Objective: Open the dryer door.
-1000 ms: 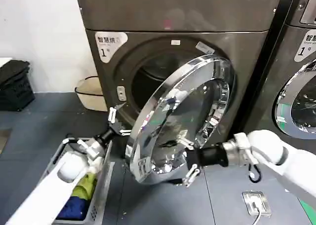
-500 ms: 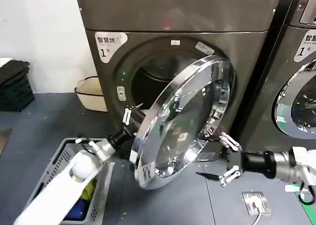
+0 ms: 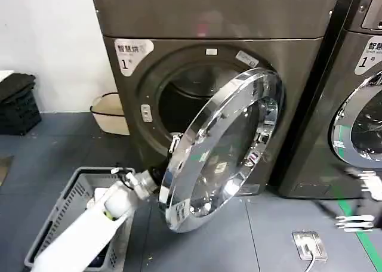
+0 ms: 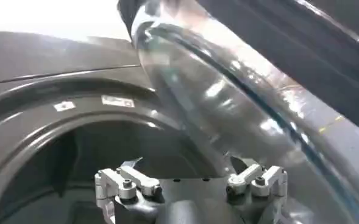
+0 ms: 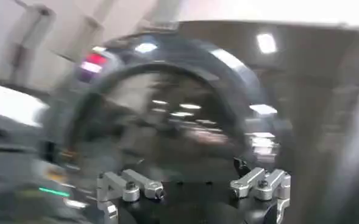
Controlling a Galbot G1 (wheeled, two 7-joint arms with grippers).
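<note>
Behind the dryer door (image 3: 221,150), the left gripper (image 4: 190,182) has its jaws wide apart, holding nothing, with the door's clear bowl right beside them. The door hangs half open from the dryer (image 3: 209,45). The right gripper (image 5: 191,184), jaws also apart, is off beside the second machine (image 3: 358,93).

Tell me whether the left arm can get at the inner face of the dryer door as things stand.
Probably yes. The left gripper already sits behind the dryer door, between it and the dryer opening, jaws open, with nothing seen blocking it. The right gripper is far off by the floor.
</note>
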